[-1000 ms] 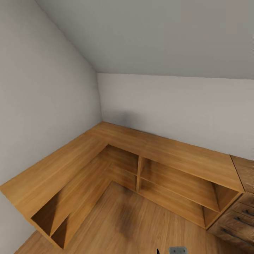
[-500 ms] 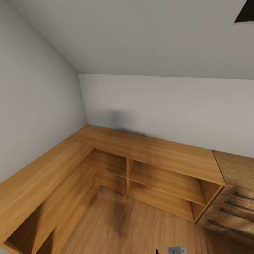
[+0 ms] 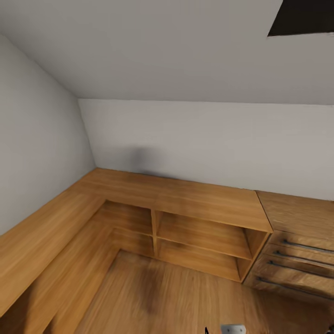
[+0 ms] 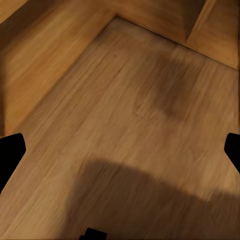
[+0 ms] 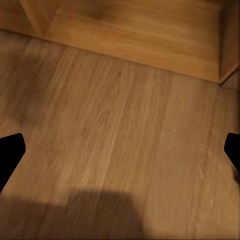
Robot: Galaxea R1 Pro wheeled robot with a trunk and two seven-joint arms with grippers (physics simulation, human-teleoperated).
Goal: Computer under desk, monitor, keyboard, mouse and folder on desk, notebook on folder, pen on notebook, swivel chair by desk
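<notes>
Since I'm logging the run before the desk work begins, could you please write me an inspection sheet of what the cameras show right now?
Surface: wooden floor, bare where shown, with dark shadow patches.
Job's things: nothing seen.
Clutter: nothing seen on the L-shaped wooden shelf unit; its open compartments look bare.
Grippers: left gripper open over the floor; right gripper open over the floor; both hold nothing.
Cables: nothing seen.
Surroundings: grey walls, a wooden drawer chest beside the shelf unit, a dark opening high up.
</notes>
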